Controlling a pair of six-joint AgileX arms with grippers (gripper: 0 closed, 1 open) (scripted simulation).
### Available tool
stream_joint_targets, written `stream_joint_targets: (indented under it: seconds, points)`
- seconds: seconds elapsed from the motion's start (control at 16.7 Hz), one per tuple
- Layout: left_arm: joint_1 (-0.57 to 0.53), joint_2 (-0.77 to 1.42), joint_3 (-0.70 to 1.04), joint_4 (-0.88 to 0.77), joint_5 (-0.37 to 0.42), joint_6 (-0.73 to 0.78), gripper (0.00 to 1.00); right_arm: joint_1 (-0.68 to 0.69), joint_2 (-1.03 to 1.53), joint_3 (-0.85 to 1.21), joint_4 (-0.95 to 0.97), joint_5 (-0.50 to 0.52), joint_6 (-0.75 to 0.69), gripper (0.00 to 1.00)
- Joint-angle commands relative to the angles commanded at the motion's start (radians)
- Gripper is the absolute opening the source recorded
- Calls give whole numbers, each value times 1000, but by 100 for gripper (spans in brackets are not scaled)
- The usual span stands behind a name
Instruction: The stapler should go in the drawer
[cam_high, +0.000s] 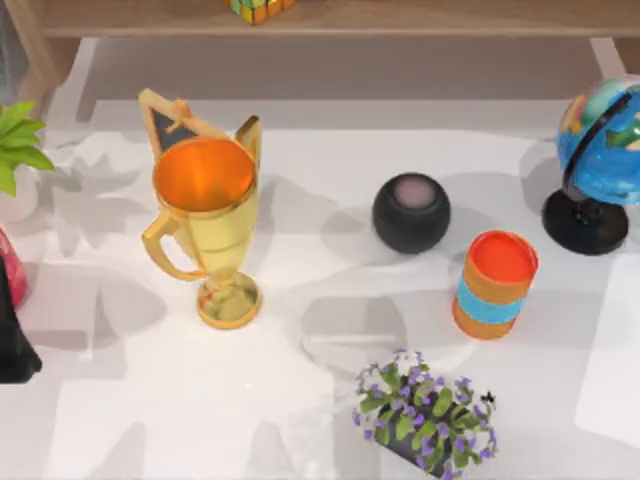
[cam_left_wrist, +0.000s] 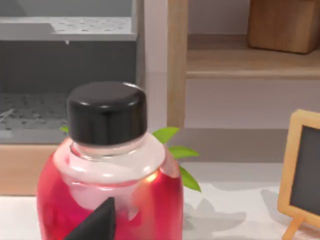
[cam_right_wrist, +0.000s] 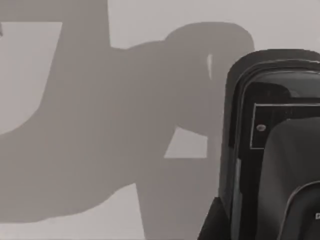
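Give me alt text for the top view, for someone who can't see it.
A white table seen from above holds a gold trophy cup with an orange inside at left, a round black speaker at centre, and an orange-and-blue can to its right. A globe stands at the right edge, and purple flowers lie near the bottom.

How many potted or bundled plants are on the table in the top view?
2. A green leafy plant in a white pot at the table's left edge, and a purple-and-white flowering plant in a dark pot lying near the front, right of centre. Others may sit out of frame.
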Motion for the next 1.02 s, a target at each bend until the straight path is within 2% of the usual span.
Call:
stream_joint_targets:
  seconds: [0.6,1.02]
  points:
    - [0,0,0,0,0,0,100,3,13,-6,16,-31,-20,0]
    - [0,0,0,0,0,0,100,0,-5,-55,43,0,2,0]
